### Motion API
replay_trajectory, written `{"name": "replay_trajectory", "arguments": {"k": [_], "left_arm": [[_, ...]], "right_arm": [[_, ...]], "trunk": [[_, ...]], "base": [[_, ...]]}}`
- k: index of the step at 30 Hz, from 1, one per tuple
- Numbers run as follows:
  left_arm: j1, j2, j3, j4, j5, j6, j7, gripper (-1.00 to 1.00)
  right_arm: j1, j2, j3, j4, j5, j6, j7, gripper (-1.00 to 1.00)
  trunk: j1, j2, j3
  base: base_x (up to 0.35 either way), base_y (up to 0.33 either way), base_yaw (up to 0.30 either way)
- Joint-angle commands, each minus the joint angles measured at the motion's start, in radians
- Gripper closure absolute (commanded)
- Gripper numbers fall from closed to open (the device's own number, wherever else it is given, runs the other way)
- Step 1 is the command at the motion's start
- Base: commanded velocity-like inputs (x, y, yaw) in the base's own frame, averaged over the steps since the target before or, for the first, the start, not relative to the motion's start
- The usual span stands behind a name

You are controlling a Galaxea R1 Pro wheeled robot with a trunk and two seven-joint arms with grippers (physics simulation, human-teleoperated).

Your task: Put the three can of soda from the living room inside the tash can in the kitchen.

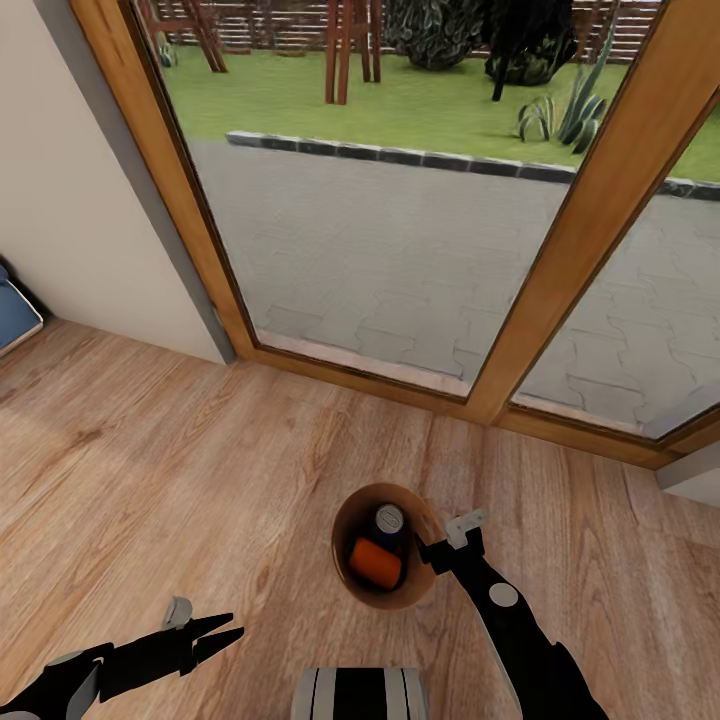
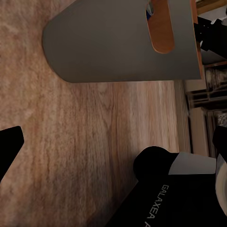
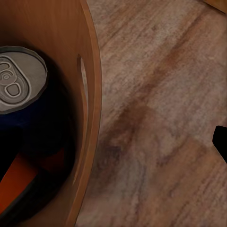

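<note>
The tash can (image 1: pixel 345 520), a small round bin with a brown inside, stands on the wood plank floor of the living room. My right gripper (image 1: pixel 437 553) is open, with its fingers on either side of the rim at the right. Inside it stands a dark blue can of soda (image 1: pixel 389 520) with a silver top, and a bright orange one (image 1: pixel 375 563) lies beside it. The right wrist view shows the bin's brown wall (image 3: pixel 71 56), the blue can's top (image 3: pixel 19 78) and the orange can (image 3: pixel 14 189). My left gripper (image 1: pixel 235 627) is open and empty, low at the left. The bin's grey outside (image 2: pixel 118 42) shows in the left wrist view.
Wood-framed glass doors (image 1: pixel 560 250) stand straight ahead, with a paved yard behind them. A white wall (image 1: pixel 70 200) runs along the left, with a blue cushion (image 1: pixel 15 315) at its foot. Plank floor (image 1: pixel 200 480) spreads to both sides. My base (image 1: pixel 360 695) is below.
</note>
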Motion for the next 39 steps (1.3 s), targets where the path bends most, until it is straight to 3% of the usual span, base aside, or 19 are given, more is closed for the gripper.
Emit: {"name": "replay_trajectory", "arguments": {"k": [1,9,30,39], "left_arm": [[0.000,0.000,0.000,0.000,0.000,0.000,0.000,-1.00],[0.000,0.000,-0.001,0.000,0.000,0.001,0.000,-1.00],[0.000,0.001,-0.009,0.000,0.000,0.003,0.000,-1.00],[0.000,0.002,-0.003,0.000,0.000,0.003,0.000,-1.00]], "right_arm": [[0.000,0.000,0.000,0.021,0.002,0.000,0.000,-1.00],[0.001,0.000,0.000,0.021,0.002,0.000,0.000,-1.00],[0.001,0.000,0.000,0.021,0.002,0.000,0.000,-1.00],[0.001,0.000,0.000,0.021,0.002,0.000,0.000,-1.00]], "trunk": [[0.000,0.000,0.000],[0.000,0.000,0.000],[-0.080,0.147,0.066],[-0.080,0.147,0.066]], "base": [[0.000,0.000,0.000],[0.000,0.000,0.000],[0.000,0.000,0.000],[0.000,0.000,0.000]]}}
